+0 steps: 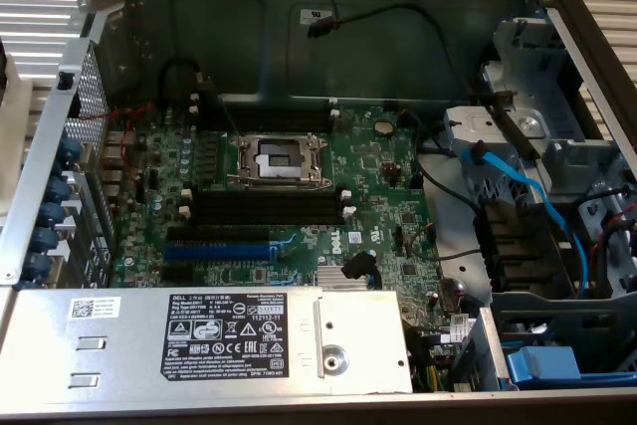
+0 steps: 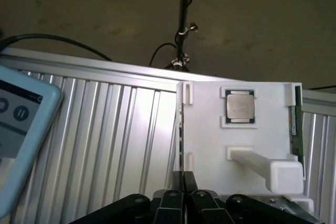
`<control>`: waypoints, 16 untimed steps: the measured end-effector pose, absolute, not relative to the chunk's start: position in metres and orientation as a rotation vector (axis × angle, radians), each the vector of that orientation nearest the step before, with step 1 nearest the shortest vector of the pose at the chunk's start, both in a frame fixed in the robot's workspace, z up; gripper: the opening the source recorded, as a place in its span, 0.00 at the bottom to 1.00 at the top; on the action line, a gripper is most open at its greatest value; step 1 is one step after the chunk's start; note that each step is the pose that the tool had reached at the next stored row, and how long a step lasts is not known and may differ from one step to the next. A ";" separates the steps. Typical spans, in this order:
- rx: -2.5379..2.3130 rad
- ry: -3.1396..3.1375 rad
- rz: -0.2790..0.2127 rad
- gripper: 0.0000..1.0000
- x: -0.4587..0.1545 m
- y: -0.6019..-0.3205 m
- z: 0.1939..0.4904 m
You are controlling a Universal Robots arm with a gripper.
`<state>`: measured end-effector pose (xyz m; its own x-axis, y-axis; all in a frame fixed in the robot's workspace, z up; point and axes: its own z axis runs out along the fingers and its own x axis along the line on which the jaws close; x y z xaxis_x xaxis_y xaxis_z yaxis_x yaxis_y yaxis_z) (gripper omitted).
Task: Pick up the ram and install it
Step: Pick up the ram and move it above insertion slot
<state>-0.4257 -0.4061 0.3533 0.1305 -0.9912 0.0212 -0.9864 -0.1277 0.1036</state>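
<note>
The gripper (image 2: 184, 178) is clenched narrow on the ram (image 2: 182, 129). Its two black fingers (image 2: 175, 182) pinch the thin board edge-on, with barely a gap between them. The ram is held up by one side edge of the white holder (image 2: 262, 140), out of the small clips at that edge's corners. A second stick (image 2: 297, 124) stands along the opposite edge. A silver chip (image 2: 240, 106) sits in a square pocket between the two, near the holder's far edge. The holder rests on a ribbed metal table (image 2: 115, 129), with a pale blue tablet (image 2: 21, 129) well apart at the table's side.

By my reading the step in hand is the pick-up, and the grip looks taken. To do it well, the pinch should sit near the middle of the stick's length so it cannot swing. The lift should go on clear of the clips, without scraping or twisting the board.

In the open computer case (image 1: 40, 146), the black memory slots (image 1: 264, 208) beside the processor socket (image 1: 277, 158) stand unfilled.
</note>
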 end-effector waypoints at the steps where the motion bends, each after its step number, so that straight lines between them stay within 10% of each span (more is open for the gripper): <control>1: 2.292 -2.012 -0.080 0.12 -0.423 -0.407 0.355; 16: 2.303 -2.021 -0.064 0.12 -0.400 -0.409 0.368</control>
